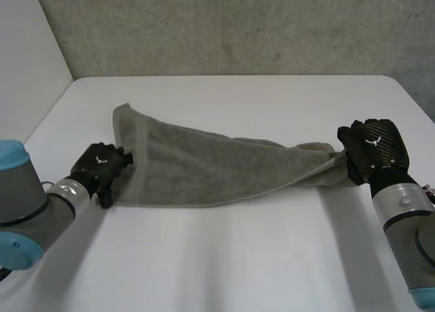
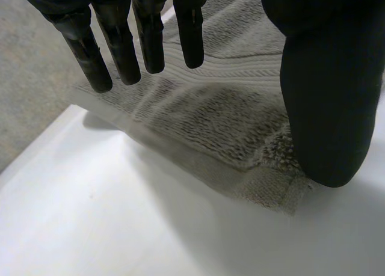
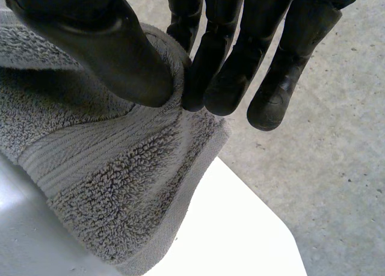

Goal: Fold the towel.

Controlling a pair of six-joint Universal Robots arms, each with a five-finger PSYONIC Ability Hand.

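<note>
left hand (image 1: 100,164): hovering at near-left corner of towel (image 1: 204,166), fingers straight and spread, gripping nothing
right hand (image 1: 374,149): pinching bunched right end, thumb against fingers
towel: lying left-right across table (image 1: 224,257), twisting rightward
step: probably straightening before folding
next: left hand needing a grip

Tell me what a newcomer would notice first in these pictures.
The grey towel lies stretched across the middle of the white table, flat at one end and twisted into a bunch at the other. The right hand pinches that bunched end between thumb and fingers at the table's right side. The left hand sits at the flat end's near corner, fingers straight over the cloth.
</note>
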